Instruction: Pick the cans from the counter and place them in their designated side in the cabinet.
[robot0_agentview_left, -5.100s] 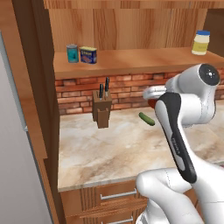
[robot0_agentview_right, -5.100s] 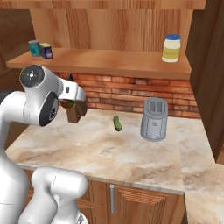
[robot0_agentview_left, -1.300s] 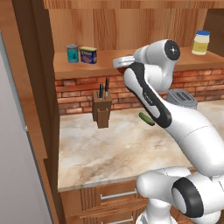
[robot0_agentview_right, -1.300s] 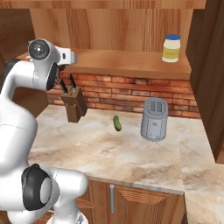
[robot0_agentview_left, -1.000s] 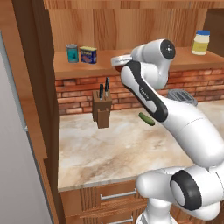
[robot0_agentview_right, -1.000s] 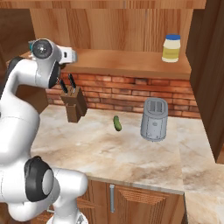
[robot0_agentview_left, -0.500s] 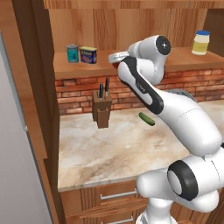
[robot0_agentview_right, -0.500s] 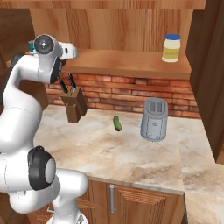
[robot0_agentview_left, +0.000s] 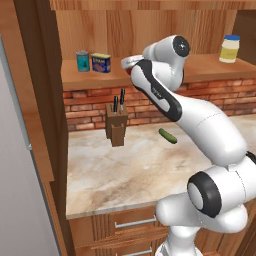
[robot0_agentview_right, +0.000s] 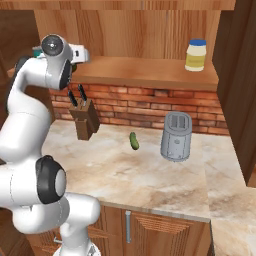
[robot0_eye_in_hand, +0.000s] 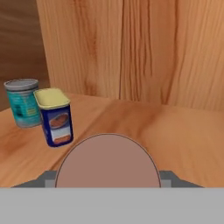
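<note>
Left base view: the arm reaches up to the cabinet, its hand at shelf level just right of the dark blue can, which stands on the plank shelf beside the teal can. The pale yellow jar sits far off at the right end of the shelf. On the counter below are a knife block and a cucumber; no can shows there. The jaws themselves are hidden behind the wrist here.

Right base view: the hand is over the left part of the shelf, above the knife block. A toaster stands on the counter to the right of the cucumber.

Hand view: the gripper is clamped on the red-brown can, whose round end sits between the 2 fingers. Ahead, the blue can and teal can stand to the left on the shelf, well short of the wood back panel.

Judgement: 1 can is already placed, and the second is being carried in. The next move calls for lowering it onto the bare shelf beside the blue can without knocking it, then letting go.
</note>
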